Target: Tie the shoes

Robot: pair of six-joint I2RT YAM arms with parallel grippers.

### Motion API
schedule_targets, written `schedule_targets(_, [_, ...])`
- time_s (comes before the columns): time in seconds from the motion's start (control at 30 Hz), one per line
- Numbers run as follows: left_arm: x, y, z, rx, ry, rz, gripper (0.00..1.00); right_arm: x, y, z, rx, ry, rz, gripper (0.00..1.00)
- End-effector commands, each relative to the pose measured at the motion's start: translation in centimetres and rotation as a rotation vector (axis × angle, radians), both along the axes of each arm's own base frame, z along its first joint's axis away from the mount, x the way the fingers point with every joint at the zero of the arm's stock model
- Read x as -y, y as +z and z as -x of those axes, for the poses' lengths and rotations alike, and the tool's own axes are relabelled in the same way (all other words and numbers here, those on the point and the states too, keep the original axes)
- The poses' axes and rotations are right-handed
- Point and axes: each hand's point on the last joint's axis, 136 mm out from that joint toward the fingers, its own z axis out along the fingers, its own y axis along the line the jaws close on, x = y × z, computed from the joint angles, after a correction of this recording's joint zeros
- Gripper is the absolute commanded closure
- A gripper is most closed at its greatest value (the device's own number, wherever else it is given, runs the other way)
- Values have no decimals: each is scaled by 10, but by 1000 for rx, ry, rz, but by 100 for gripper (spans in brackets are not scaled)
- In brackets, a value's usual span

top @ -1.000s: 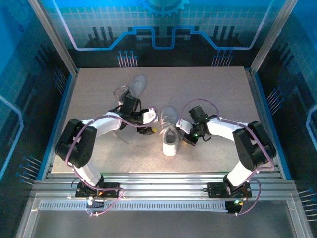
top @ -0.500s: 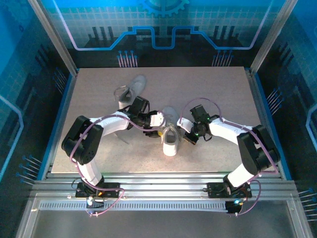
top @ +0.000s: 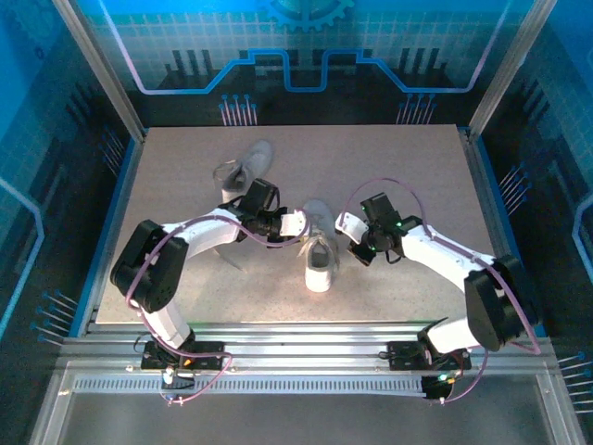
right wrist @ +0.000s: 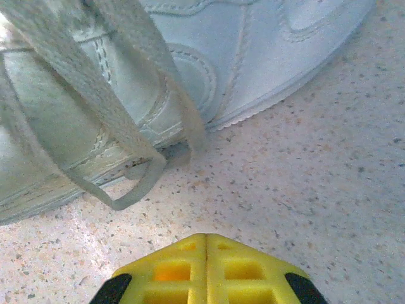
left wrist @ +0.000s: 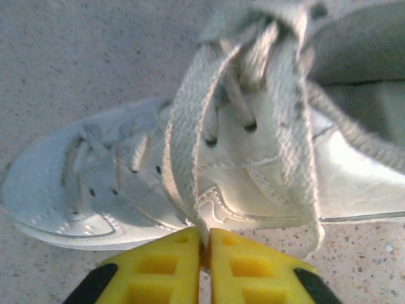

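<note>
1. Shoe positions. Two pale shoes lie on the speckled counter (top: 408, 167). The near shoe (top: 318, 260) sits close to the centre of the counter. The far shoe (top: 248, 165) lies at 11 o'clock from it, well apart, and is tilted on the surface.

2. Left end effector (top: 295, 225). In the top view it is at 10 o'clock of the near shoe, just beside the upper. In the left wrist view the left end effector (left wrist: 204, 239) is nearly closed: the two yellow fingers (left wrist: 171, 259) have only a narrow gap between them. A flat lace (left wrist: 180, 139) runs from the eyelets down into the gap between them, so it is grasping the lace. A second strand of the same loop hangs at 3 o'clock of the grip, its end blurred.

3. Right end effector (top: 348, 228). In the top view it is at 2 o'clock of the near shoe, near but apart from it. In the right wrist view the right end effector (right wrist: 206, 240) is clenched, with nothing visible between the fingers. It stands above bare counter. A slack lace loop (right wrist: 136, 190) rests on the counter at 11 o'clock of the fingertips, beside the sole of the near shoe.
</note>
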Motion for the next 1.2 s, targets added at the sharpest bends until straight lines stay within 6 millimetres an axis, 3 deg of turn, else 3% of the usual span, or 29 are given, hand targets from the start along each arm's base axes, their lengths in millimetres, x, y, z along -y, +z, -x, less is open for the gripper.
schedule_targets(0.0, [-5,16,9,21,-20,10,94,1,0,15,-11,3,-16,100])
schedule_targets(0.13, [-6,18,11,8,-16,12,100,-8,-3,26,-36,49,-63,67])
schedule_targets(0.2, [-7,18,12,4,-12,9,100,-13,-5,29,-56,68,-84,55])
schedule_targets(0.4, [-9,16,15,-10,-7,8,100,-22,-25,33,-128,111,-76,41])
schedule_targets(0.63, [-12,13,14,-35,-6,20,100,-42,-40,16,-116,156,-122,38])
schedule_targets(1.0, [-26,7,12,-94,9,14,100,-66,-17,7,-4,313,-173,44])
schedule_targets(1.1, [-25,5,11,-106,8,8,100,-70,-8,4,17,321,-176,52])
schedule_targets(1.17, [-25,4,10,-110,11,6,100,-71,-5,2,29,317,-175,63])
